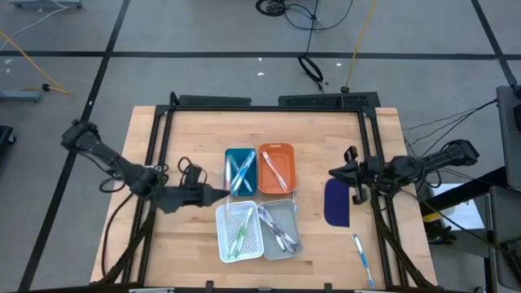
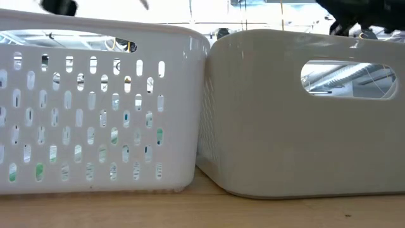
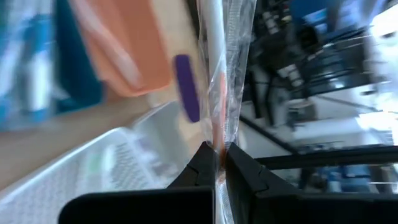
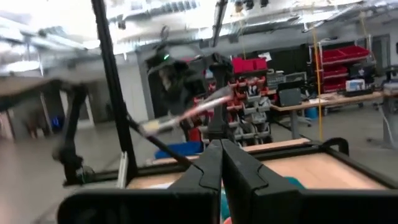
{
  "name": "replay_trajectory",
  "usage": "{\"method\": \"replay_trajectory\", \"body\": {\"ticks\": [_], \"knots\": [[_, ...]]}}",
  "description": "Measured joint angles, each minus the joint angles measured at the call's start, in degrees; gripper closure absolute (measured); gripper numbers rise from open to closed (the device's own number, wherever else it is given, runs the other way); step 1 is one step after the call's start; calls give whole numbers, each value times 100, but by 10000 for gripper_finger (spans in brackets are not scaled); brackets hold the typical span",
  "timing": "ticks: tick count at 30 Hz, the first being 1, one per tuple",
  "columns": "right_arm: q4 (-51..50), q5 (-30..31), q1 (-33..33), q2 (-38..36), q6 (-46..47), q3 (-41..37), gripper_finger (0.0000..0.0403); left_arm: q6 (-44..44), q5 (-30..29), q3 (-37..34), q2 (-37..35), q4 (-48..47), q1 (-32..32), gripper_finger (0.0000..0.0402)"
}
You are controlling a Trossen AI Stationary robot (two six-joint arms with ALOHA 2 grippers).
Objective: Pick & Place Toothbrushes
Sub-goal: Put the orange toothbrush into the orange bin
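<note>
Your left pincer (image 3: 219,163), clamped on a wrapped toothbrush (image 3: 214,68), hangs just beside the white tray (image 1: 238,229), the brush's long axis running front to back, while your right pincer (image 1: 335,172), closed and empty, waits beside the dark blue pad (image 1: 336,202).

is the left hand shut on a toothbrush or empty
Shut on a wrapped toothbrush: the left hand pinches its clear wrapper between closed fingers.

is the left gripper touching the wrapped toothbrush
Touching. The left wrist view shows the left gripper shut on the wrapped toothbrush, its stem pinched between both fingertips with no gap.
</note>
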Motion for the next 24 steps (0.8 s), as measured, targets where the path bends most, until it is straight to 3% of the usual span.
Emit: {"method": "replay_trajectory", "body": {"ticks": [9, 17, 24], "knots": [[-980, -111, 0, 1623, -1523, 1429, 395, 800, 531, 4, 42, 1451, 747, 397], [-1608, 387, -64, 2985, -3171, 2602, 357, 752, 1028, 9, 216, 1886, 1174, 398], [-1563, 357, -308, 3768, -4305, 3141, 310, 587, 1363, 11, 531, 2390, 1377, 398]]}}
